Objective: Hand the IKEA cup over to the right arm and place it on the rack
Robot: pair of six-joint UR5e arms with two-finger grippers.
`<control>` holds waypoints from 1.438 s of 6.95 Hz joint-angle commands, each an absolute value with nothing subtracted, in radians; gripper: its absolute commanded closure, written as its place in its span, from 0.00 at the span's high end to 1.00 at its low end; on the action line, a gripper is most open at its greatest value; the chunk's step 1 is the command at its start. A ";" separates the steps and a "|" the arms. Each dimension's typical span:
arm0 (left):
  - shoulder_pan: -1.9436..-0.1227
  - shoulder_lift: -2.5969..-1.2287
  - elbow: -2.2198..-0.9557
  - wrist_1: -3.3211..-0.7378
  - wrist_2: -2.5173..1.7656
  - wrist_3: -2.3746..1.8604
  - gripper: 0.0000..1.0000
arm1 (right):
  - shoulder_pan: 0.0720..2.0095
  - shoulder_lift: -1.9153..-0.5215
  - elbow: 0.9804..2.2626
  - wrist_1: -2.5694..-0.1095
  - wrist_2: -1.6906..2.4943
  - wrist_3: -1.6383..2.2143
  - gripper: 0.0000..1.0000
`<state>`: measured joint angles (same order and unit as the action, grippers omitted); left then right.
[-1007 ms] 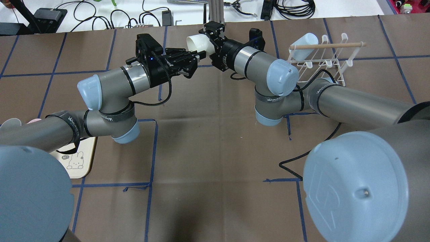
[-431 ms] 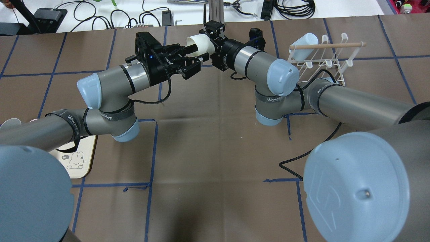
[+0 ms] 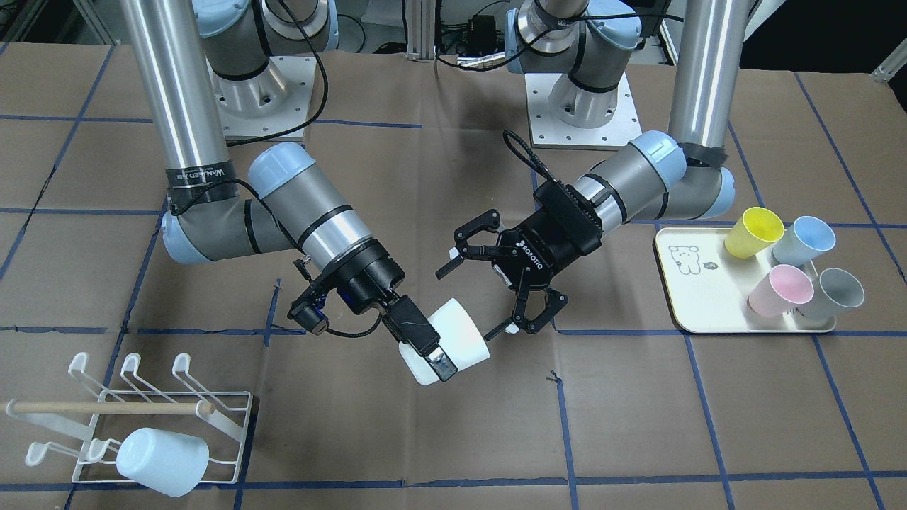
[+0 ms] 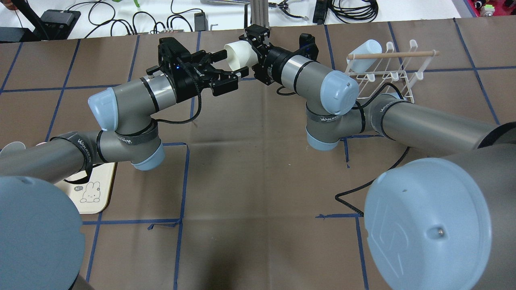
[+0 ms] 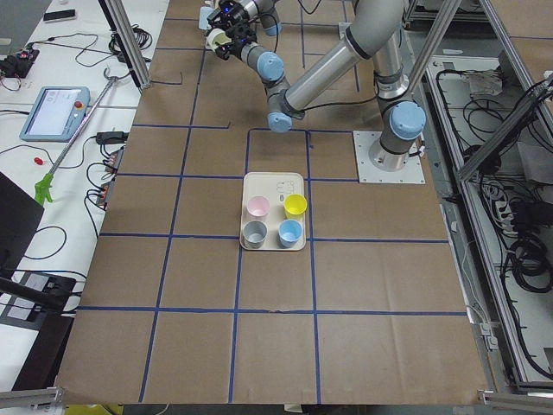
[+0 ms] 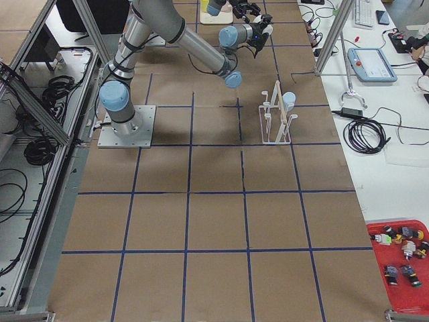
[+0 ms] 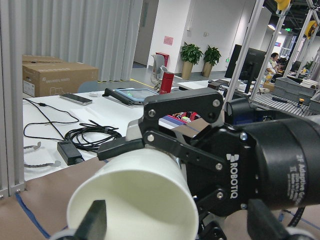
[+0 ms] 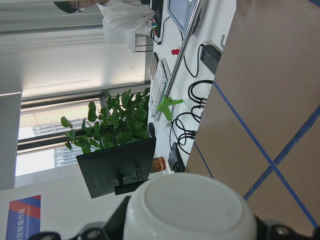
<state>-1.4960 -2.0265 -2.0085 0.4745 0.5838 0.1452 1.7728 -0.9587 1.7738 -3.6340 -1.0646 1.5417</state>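
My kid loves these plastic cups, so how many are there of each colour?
white cup: 1
pale bluish-white cup on the rack: 1
yellow cup: 1
blue cup: 1
pink cup: 1
grey cup: 1
Total: 6

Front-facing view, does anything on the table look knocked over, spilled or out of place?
Nothing stands out. Four cups stand upright on the tray, a pale blue cup sits on the rack, and the right gripper holds the white cup in mid-air.
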 commanded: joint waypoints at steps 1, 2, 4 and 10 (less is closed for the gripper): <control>-1.403 -2.013 -2.013 0.472 0.569 0.144 0.99 | 1.769 -0.959 1.773 -3.634 -1.063 1.542 0.31; -1.366 -2.011 -2.013 0.472 0.569 0.144 0.99 | 1.763 -0.962 1.773 -3.636 -1.063 1.537 0.31; -1.327 -2.006 -1.999 0.431 0.590 0.141 0.99 | 1.732 -0.988 1.763 -3.639 -1.068 1.519 0.27; -1.529 -1.882 -1.702 -0.500 1.375 0.082 0.99 | 1.461 -1.112 1.810 -3.640 -1.066 0.585 0.19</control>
<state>-1.4592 -1.8902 -1.7949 -0.2679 1.2032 0.1230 1.5116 -1.1059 1.8045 -3.6386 -1.0661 0.8466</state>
